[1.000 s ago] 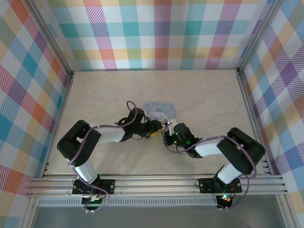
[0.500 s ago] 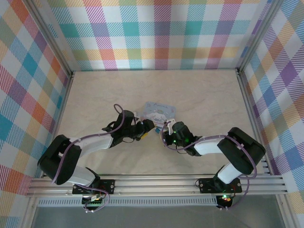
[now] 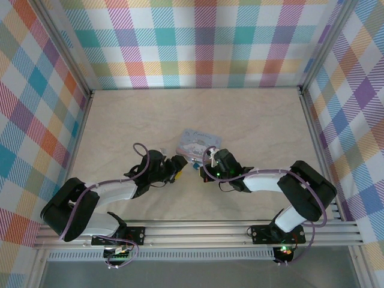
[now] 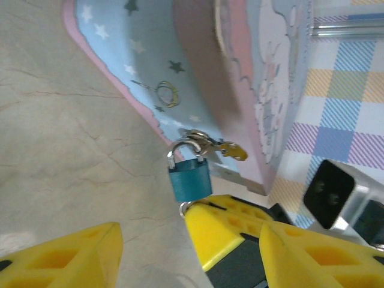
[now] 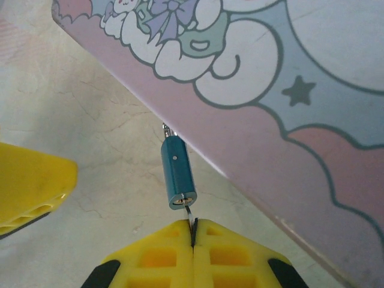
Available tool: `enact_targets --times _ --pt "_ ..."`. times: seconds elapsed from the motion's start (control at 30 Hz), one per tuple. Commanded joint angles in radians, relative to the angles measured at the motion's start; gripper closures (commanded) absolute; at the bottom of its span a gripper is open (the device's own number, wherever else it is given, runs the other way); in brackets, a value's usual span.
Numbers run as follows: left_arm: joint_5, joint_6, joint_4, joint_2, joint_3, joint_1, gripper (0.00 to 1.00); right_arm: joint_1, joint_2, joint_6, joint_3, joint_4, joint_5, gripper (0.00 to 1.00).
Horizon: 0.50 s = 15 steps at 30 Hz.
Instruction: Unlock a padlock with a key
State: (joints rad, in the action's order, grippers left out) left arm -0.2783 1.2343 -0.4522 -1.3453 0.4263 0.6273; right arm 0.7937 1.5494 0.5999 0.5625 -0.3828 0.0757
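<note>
The right end effector (image 5: 193, 228) has its yellow fingers pressed together on the key (image 5: 189, 214), a thin sliver whose tip meets the keyhole end of the padlock (image 5: 177, 171). Facing it, the left end effector (image 3: 177, 169) has its fingers spread apart, holding nothing. The little blue padlock hangs by its shackle from the clasp at the edge of the cartoon-printed tin box (image 5: 270, 78). The box lies mid-way across the pale counter (image 3: 252, 120).

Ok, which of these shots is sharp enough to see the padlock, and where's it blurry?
Right wrist: padlock and key crisp. Left wrist: padlock fairly sharp, tin box behind it smeared. Top external: evenly lit, padlock too small to make out.
</note>
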Motion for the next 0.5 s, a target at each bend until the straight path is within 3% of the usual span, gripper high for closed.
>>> enact_targets --times 0.0,0.47 --pt "0.016 0.041 -0.07 -0.009 -0.01 0.016 0.4 0.006 0.008 0.136 0.027 0.013 0.056 0.99" --pt "0.024 0.109 -0.217 -0.174 0.007 0.07 0.49 0.011 -0.01 0.284 0.037 0.032 0.111 0.98"
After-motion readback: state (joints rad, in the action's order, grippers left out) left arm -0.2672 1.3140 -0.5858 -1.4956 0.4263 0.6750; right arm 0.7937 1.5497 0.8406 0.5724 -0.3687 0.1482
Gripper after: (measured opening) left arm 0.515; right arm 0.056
